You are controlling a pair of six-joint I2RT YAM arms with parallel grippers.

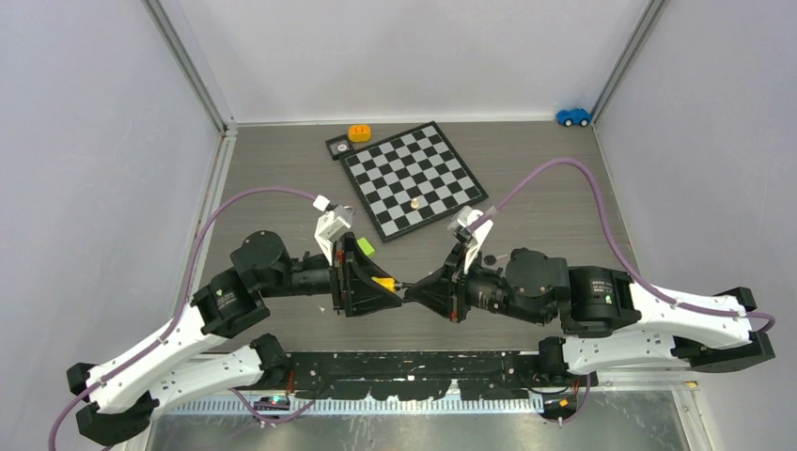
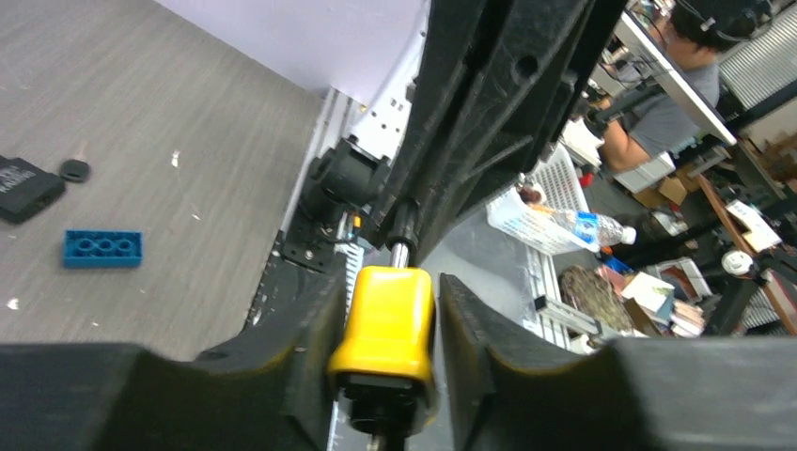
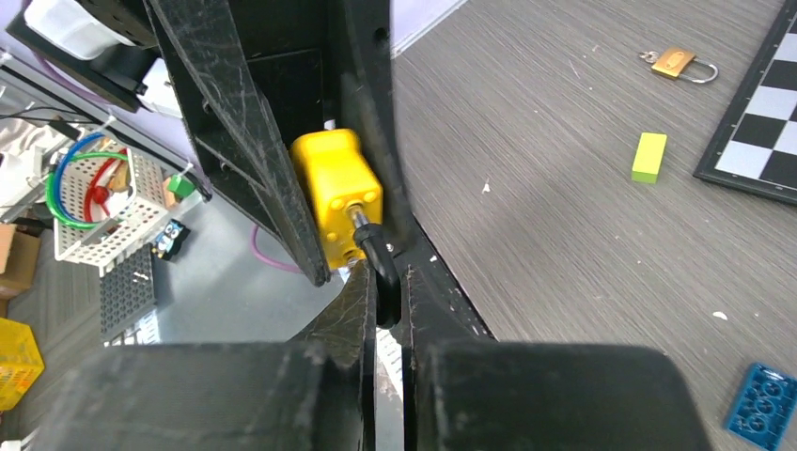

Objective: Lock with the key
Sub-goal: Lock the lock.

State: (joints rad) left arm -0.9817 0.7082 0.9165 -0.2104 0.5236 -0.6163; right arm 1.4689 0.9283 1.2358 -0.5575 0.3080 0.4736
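Observation:
A yellow padlock [image 2: 385, 324] sits loose between my left gripper's [image 2: 390, 343] two black fingers, held above the table in front of the arm bases [image 1: 383, 281]. The padlock's thin silvery shackle [image 2: 399, 254] sticks into its end face. In the right wrist view the padlock's black-covered shackle [image 3: 376, 252] sits pinched between the fingers of my right gripper [image 3: 387, 291], right against the yellow body [image 3: 336, 199]. The two grippers meet tip to tip at mid-table, left gripper [image 1: 376, 282] and right gripper [image 1: 418, 287].
A chessboard [image 1: 414, 178] lies behind the grippers, with an orange block [image 1: 359, 132] and a blue toy car [image 1: 572, 116] at the back. On the table lie a green block [image 3: 648, 156], a brass padlock [image 3: 679, 64], a blue brick [image 2: 103, 248] and a black box [image 2: 23, 186].

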